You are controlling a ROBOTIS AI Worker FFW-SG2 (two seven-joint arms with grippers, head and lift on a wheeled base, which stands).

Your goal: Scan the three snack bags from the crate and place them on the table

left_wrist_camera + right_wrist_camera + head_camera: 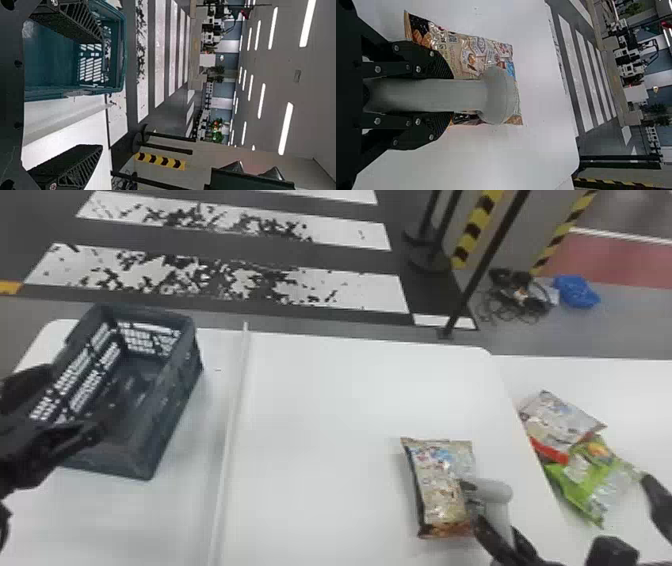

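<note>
My right gripper (477, 510) is shut on a pale grey scanner (495, 490), whose head overlaps the right edge of a tan snack bag (440, 495) lying on the white table. In the right wrist view, the gripper (451, 95) clamps the handle of the scanner (498, 95), with the tan bag (466, 57) beyond it. A white-and-red bag (562, 417) partly covers a green bag (590, 480) on the right-hand table. My left gripper (75, 402) stands open over the dark crate (172, 405); in the left wrist view, the open gripper (102, 93) has one finger over the crate (121, 51).
A raised white strip (232, 405) runs along the table (325, 405) between crate and tan bag. The right-hand table (635, 405) adjoins it. Beyond are black posts (475, 280), cables (517, 295) and a blue item (577, 291) on the floor.
</note>
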